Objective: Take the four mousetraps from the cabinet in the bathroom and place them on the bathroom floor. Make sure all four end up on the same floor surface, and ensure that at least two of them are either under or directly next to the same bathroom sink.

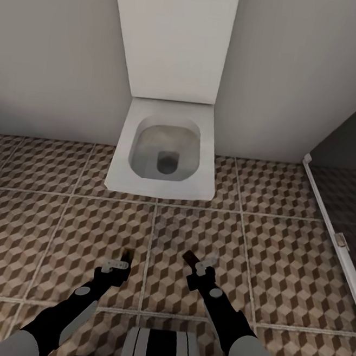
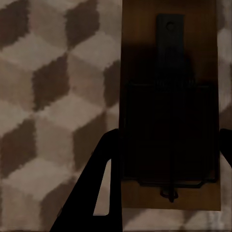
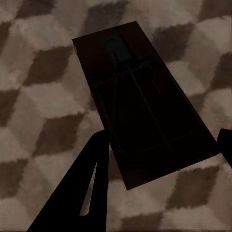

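Both arms hang low over the bathroom floor (image 1: 278,264), tiled in a brown, beige and white cube pattern. My left gripper (image 1: 119,263) is shut on a mousetrap (image 1: 129,252), a flat brown board with dark wire (image 2: 169,63) that sits between the two dark fingers (image 2: 96,193). My right gripper (image 1: 202,266) is shut on another mousetrap (image 1: 189,257), which looks dark and lies at an angle (image 3: 140,96) between that gripper's fingers (image 3: 92,183). Each trap sticks out forward from its gripper, a little above the tiles. The cabinet and the sink are out of view.
A white square toilet (image 1: 166,155) with a tall white panel behind it stands straight ahead against the grey wall. On the right, a white rail (image 1: 327,214) edges a dark shower area (image 1: 351,156). My own base (image 1: 161,350) shows at the bottom.
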### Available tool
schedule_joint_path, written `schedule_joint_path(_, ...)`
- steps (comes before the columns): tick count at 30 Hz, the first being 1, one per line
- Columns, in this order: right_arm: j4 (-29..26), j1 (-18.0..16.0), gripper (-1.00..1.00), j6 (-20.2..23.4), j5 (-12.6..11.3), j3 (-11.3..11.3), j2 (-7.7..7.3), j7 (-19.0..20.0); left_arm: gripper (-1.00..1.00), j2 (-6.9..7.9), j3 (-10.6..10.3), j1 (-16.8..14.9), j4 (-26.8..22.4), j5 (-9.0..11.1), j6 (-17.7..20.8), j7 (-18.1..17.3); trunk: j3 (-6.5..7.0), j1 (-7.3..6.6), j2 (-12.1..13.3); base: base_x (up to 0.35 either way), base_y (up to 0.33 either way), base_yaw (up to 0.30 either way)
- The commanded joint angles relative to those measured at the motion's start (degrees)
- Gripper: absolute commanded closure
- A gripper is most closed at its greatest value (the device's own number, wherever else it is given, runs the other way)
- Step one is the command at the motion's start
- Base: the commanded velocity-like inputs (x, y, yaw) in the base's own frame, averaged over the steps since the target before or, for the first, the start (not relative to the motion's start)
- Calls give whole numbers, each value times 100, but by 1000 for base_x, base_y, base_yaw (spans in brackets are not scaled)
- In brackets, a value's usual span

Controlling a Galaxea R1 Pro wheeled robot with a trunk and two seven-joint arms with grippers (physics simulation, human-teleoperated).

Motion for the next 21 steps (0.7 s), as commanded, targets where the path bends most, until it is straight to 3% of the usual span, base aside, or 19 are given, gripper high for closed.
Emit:
schedule_joint_path(1,-9,0,100,18,54,-4,1,-6,100,10,-45,-6,-13,42,0,67,-26,1,-3,0,0,0)
schedule_joint_path(10,-19,0,100,18,54,-4,1,-9,100,11,-45,-5,-32,42,0,67,-48,4,-4,0,0,0)
schedule_joint_path(21,-21,0,100,18,54,-4,1,-7,100,11,-45,-6,-37,42,0,67,-270,30,-18,0,0,0)
